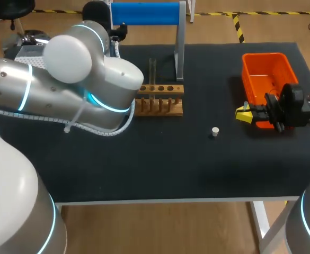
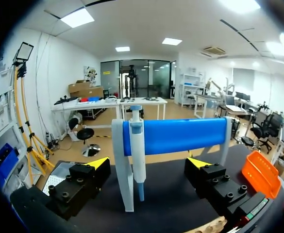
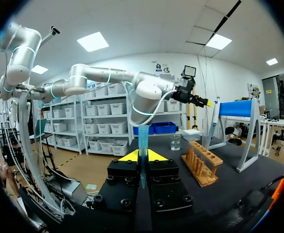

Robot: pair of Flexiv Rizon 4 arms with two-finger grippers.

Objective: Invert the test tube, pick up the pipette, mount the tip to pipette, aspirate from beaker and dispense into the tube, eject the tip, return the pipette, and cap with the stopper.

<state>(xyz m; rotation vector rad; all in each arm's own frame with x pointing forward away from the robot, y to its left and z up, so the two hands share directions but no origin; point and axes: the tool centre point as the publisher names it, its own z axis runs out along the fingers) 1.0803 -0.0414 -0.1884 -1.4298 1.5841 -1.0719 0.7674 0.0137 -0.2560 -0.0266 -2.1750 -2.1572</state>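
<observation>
A blue-and-white pipette (image 2: 137, 150) hangs from the stand's blue bar (image 2: 175, 136). My left gripper (image 2: 148, 164) is open just short of it, one finger on either side. In the head view that gripper is mostly hidden behind my left arm (image 1: 86, 79). My right gripper (image 1: 244, 114) hovers beside the orange bin (image 1: 268, 79) and is shut on a blue pipette tip (image 3: 142, 145). A glass test tube (image 1: 152, 74) stands in the wooden rack (image 1: 160, 100). The white stopper (image 1: 214, 131) lies on the black table. A beaker (image 3: 175, 141) stands beyond the rack (image 3: 202, 162).
The pipette stand's post (image 1: 180, 47) rises behind the rack. The orange bin (image 2: 260, 172) sits at the table's right rear. My left arm stretches over the left half of the table towards the stand.
</observation>
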